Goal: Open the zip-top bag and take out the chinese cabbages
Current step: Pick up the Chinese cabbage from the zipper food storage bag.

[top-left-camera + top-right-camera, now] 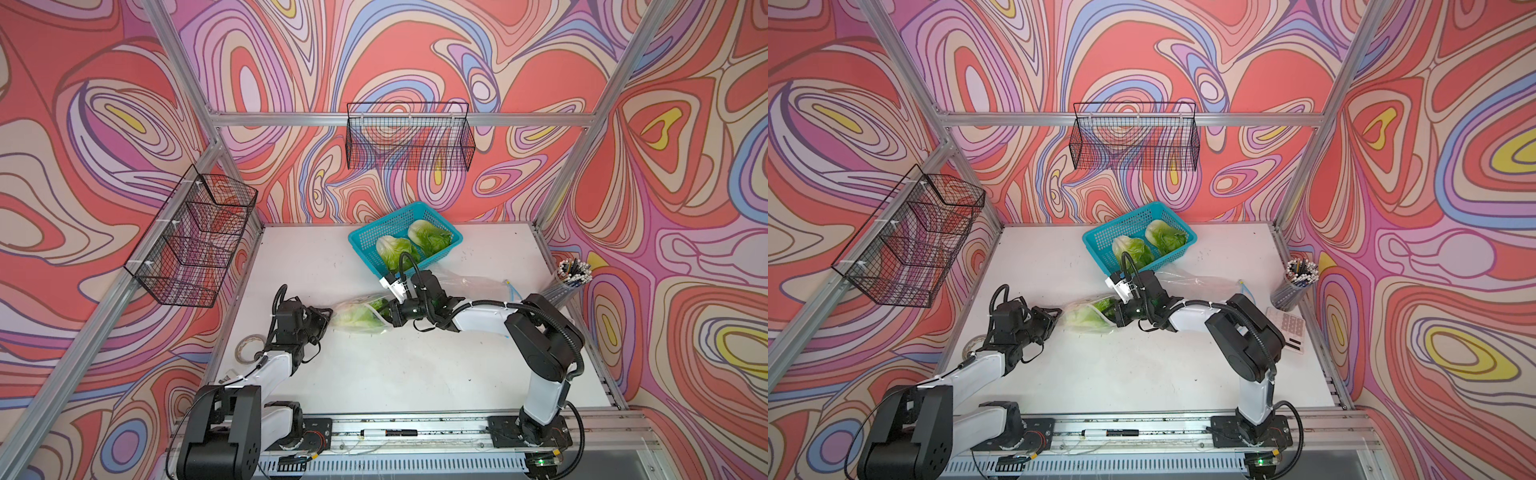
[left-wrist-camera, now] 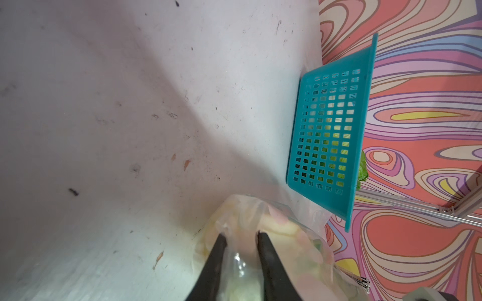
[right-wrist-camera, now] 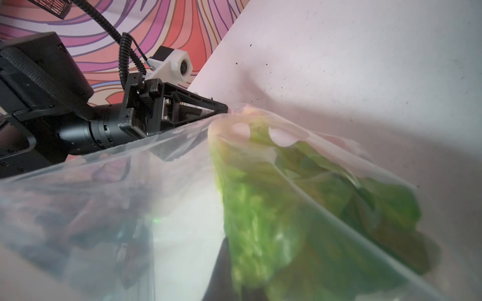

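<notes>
The clear zip-top bag [image 1: 469, 282] [image 1: 1200, 282] lies across the middle of the table in both top views. One chinese cabbage [image 1: 357, 318] [image 3: 273, 195] is inside its left end. My left gripper [image 1: 330, 311] [image 2: 241, 238] is at that end, its black fingers [image 2: 220, 250] pinched on the plastic. My right gripper [image 1: 384, 313] [image 1: 1111, 309] reaches in from the right and is shut on the cabbage's green leaves. Plastic veils the right wrist view, where my left gripper [image 3: 227, 109] meets the bag's corner. Two more cabbages [image 1: 395, 249] [image 1: 430, 237] lie in a teal basket [image 1: 374, 232].
The teal basket [image 2: 331, 130] stands at the back of the table, just behind the right wrist. Black wire baskets hang on the back wall [image 1: 409, 137] and left wall [image 1: 195, 241]. A pencil cup [image 1: 571, 274], calculator [image 1: 1289, 328] and tape roll [image 1: 247, 347] sit at the table's sides.
</notes>
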You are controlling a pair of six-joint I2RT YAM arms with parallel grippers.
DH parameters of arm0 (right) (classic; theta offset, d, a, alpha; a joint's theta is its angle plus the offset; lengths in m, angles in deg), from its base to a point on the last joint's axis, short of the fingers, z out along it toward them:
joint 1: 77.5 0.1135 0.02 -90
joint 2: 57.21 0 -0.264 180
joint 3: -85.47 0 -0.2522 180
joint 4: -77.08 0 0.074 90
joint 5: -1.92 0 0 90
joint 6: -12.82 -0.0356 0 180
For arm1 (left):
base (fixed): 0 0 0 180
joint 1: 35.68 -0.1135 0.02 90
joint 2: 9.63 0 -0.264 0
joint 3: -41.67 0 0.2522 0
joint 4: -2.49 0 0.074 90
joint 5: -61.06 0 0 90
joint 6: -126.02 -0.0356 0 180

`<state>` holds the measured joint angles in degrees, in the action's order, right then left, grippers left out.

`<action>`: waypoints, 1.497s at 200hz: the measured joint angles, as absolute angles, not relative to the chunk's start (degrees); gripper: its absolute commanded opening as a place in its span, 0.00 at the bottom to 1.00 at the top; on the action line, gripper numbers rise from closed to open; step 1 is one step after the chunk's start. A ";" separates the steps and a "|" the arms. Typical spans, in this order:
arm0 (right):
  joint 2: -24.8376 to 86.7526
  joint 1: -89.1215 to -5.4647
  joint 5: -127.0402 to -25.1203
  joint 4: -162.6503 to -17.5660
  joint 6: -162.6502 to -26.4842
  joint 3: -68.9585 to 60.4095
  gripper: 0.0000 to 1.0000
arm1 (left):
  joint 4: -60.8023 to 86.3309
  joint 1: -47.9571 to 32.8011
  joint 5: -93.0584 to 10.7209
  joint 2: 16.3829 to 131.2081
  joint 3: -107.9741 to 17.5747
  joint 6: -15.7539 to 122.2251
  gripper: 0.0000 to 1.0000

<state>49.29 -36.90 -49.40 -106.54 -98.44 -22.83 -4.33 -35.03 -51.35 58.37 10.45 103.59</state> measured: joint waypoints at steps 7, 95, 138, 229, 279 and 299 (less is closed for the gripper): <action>49.09 -36.90 -49.53 -106.46 -98.44 -22.83 0.00 | -4.40 -35.03 -51.33 58.37 10.45 103.54 0.08; 41.62 -36.92 -51.11 -107.72 -99.44 -27.69 0.00 | -2.50 -35.01 -50.57 55.88 10.45 100.88 0.00; 38.76 -37.92 -51.44 -109.21 -101.76 -29.59 0.00 | 7.03 -35.03 -47.38 51.80 8.38 95.06 0.00; 36.94 -41.49 -50.47 -122.96 -115.77 -31.40 0.00 | 17.31 -35.01 -43.33 49.81 5.56 85.38 0.00; 45.55 -41.70 -50.19 -149.65 -135.46 -32.43 0.00 | 19.27 -33.72 -40.84 50.88 4.81 81.25 0.00; 48.13 -41.90 -51.44 -154.67 -140.78 -32.43 0.00 | 19.80 -33.44 -39.79 51.23 4.75 79.85 0.00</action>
<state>48.13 -41.90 -51.44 -154.67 -140.78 -32.43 19.80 -33.44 -39.79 51.23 4.75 79.85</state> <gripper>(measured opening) 0.048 0.047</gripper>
